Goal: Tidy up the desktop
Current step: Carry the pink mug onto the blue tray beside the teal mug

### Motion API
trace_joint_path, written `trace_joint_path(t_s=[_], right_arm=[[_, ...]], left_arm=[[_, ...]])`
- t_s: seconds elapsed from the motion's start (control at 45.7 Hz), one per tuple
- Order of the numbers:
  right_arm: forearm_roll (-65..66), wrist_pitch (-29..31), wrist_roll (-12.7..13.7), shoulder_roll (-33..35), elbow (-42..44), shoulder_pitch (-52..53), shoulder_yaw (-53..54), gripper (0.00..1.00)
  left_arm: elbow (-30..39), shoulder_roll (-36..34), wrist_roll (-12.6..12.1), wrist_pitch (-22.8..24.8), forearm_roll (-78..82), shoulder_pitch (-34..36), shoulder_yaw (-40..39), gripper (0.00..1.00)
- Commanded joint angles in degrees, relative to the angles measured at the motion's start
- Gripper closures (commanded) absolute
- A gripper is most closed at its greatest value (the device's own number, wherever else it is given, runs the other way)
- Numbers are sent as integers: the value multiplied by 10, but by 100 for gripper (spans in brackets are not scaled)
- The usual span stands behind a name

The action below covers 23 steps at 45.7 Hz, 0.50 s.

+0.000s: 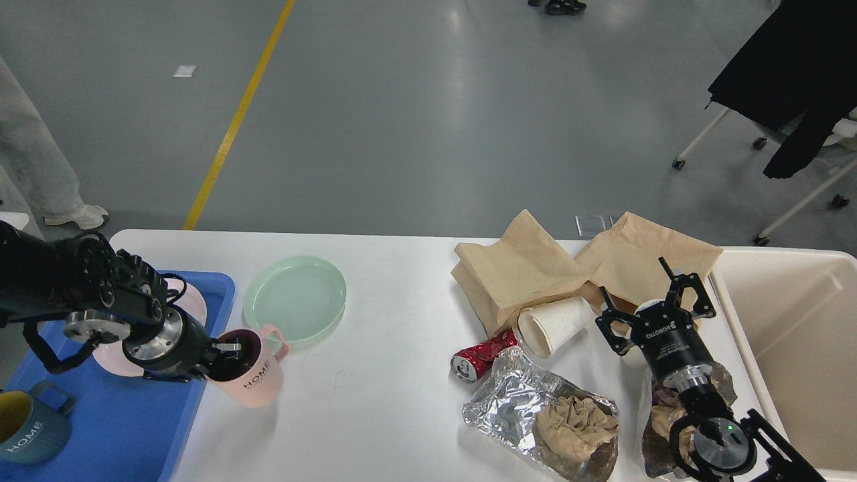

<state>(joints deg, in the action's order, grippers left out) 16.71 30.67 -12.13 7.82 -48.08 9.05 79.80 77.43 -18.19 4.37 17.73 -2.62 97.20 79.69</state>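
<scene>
Foil (515,402) with a crumpled brown paper wad (577,418) on it is seen nearest, to the left of the right arm and below the right gripper (653,294). Its two fingers are spread apart and nothing is held between them. Just left of this gripper a white paper cup (552,325) lies on its side, and a crushed red can (479,358) lies further left, touching the foil. Brown paper bags (535,268) are spread behind the cup and the right gripper, and a cream bin (790,314) stands to its right. On the other side, the left gripper (227,355) is clamped on the rim of a pink mug (251,378), with one finger inside the mug; the mug is tilted. A blue tray (127,422) is found under the left arm, with a blue mug (30,428) in its near corner and a pink plate (191,304) partly hidden behind the arm. A green plate (294,298) lies beyond the left gripper. All these things but the raised pink mug rest on the white desktop (381,361), which extends under both grippers.
</scene>
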Motion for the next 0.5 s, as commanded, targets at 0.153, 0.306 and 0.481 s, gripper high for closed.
trace_joint_path(t_s=[0.153, 0.306, 0.481], right_arm=[[0, 0, 0, 0, 0, 0, 0, 0], [1, 0, 0, 0, 0, 0, 0, 0], [0, 0, 0, 0, 0, 0, 0, 0]], left_arm=[[153, -1, -3, 16, 17, 206, 81, 100], [171, -2, 0, 88, 17, 287, 107, 100], [161, -14, 3, 96, 28, 289, 116, 100]])
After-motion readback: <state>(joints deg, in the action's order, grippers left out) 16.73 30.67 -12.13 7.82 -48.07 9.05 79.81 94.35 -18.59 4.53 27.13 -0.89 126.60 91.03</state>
